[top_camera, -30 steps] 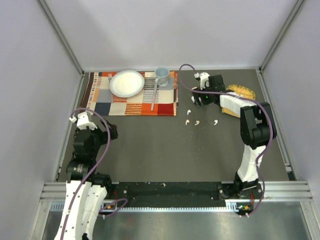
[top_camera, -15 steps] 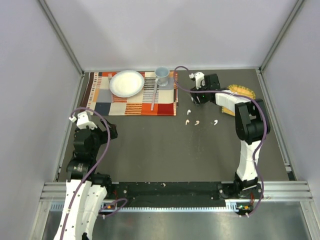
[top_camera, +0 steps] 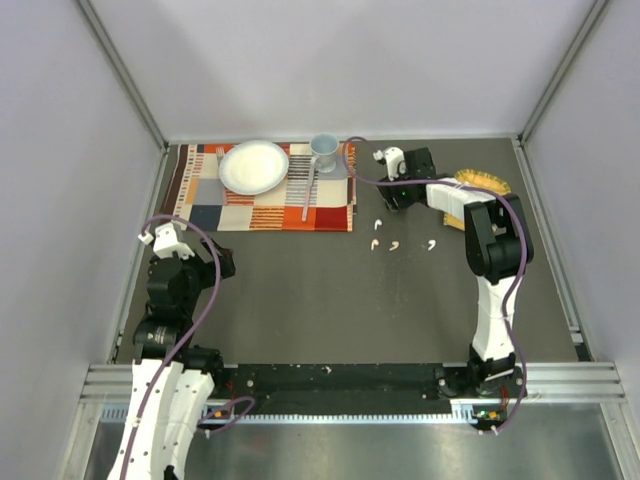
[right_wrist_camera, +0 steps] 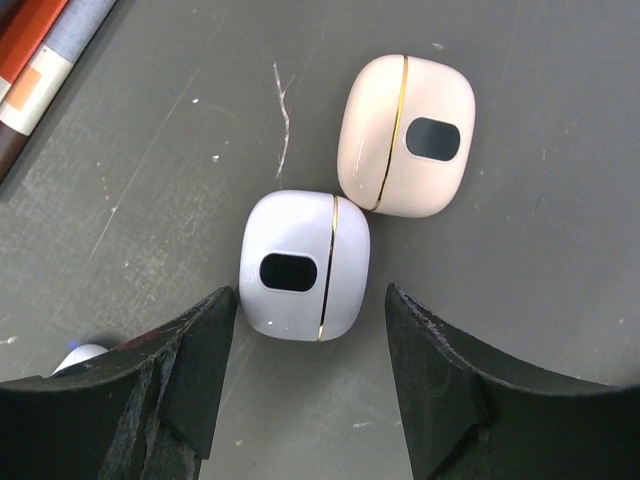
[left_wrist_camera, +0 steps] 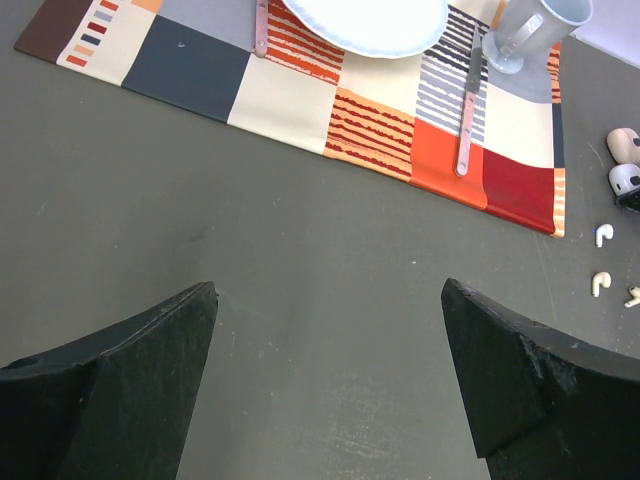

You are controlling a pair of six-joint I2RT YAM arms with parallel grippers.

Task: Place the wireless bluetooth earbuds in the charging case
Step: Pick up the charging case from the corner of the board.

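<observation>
White case (right_wrist_camera: 305, 265) sits between my right gripper's (right_wrist_camera: 308, 293) parted, empty jaws, ready for grasping, pink case (right_wrist_camera: 405, 135) touching it beyond; earbuds (top_camera: 394, 245) lie loose on the table (top_camera: 300, 290) nearby, left gripper (left_wrist_camera: 328, 290) parked wide open.

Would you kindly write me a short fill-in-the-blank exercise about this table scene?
The case between the right gripper's open jaws is ____; the cream case lies beside it.
____ earbuds lie loose on the table.
The plate rests on the patchwork ____.
The left gripper is ____ and empty.
Missing words: white; four; placemat; open.
</observation>
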